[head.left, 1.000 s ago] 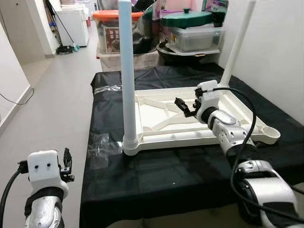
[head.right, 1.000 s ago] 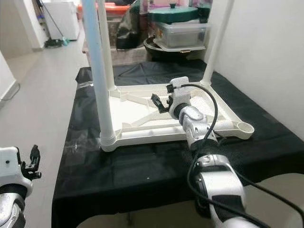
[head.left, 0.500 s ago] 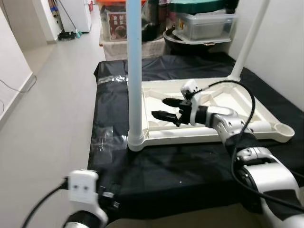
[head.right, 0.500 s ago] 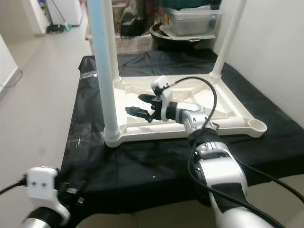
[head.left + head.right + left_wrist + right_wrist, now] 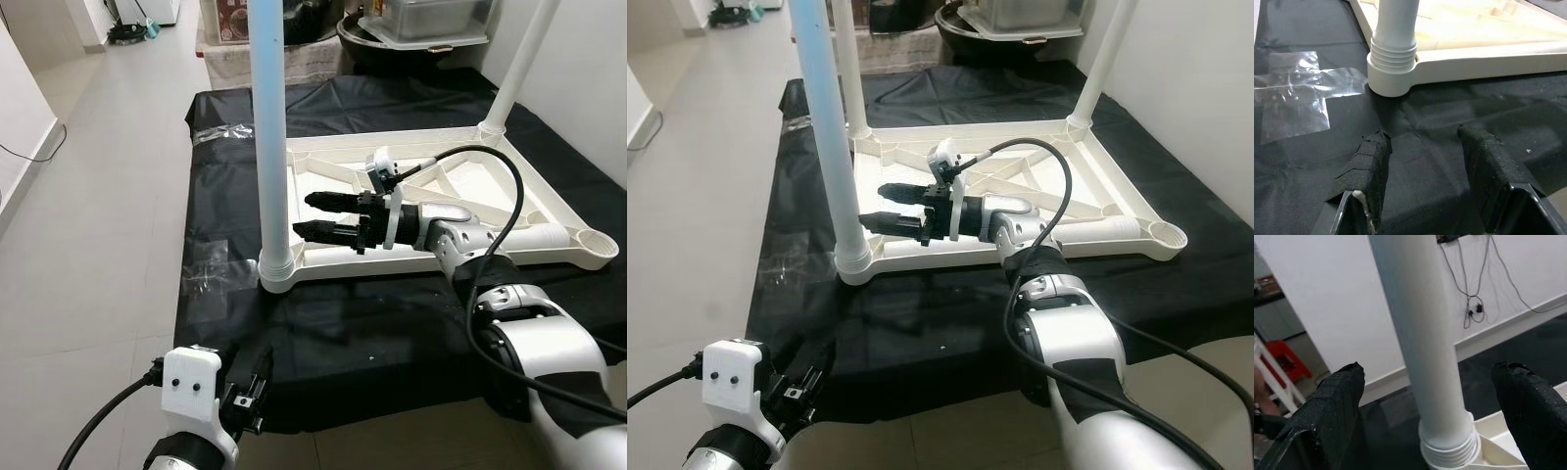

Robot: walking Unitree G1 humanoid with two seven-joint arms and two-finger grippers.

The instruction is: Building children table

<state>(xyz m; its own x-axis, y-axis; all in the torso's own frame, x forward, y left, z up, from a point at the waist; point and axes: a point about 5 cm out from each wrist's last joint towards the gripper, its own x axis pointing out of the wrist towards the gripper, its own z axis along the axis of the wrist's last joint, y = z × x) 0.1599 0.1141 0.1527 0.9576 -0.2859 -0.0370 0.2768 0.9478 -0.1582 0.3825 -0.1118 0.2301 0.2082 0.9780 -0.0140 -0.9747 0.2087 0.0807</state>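
Observation:
A white children's table (image 5: 431, 264) lies upside down on a surface covered in black cloth (image 5: 372, 333). Its near-left leg (image 5: 269, 147) stands upright in its corner socket, and a far-right leg (image 5: 519, 59) stands too. The near-right corner socket (image 5: 598, 245) holds no leg. My right gripper (image 5: 304, 215) is open over the table's underside, pointing at the near-left leg, just short of it. In the right wrist view that leg (image 5: 1425, 357) stands between the fingers (image 5: 1337, 396). My left gripper (image 5: 1422, 134) is open, low at the cloth's front edge, facing the leg's base (image 5: 1396, 49).
Clear tape (image 5: 1298, 93) is stuck on the cloth left of the leg's base. Storage boxes and a pot (image 5: 421, 20) crowd the far end. A white wall (image 5: 588, 88) runs along the right. Bare floor (image 5: 88, 196) lies to the left. A black cable (image 5: 490, 166) loops over my right arm.
The camera has tilted down and closer. My right gripper has swung left across the table's underside toward the near-left leg and opened. My left gripper has moved from the floor side to the cloth's front edge.

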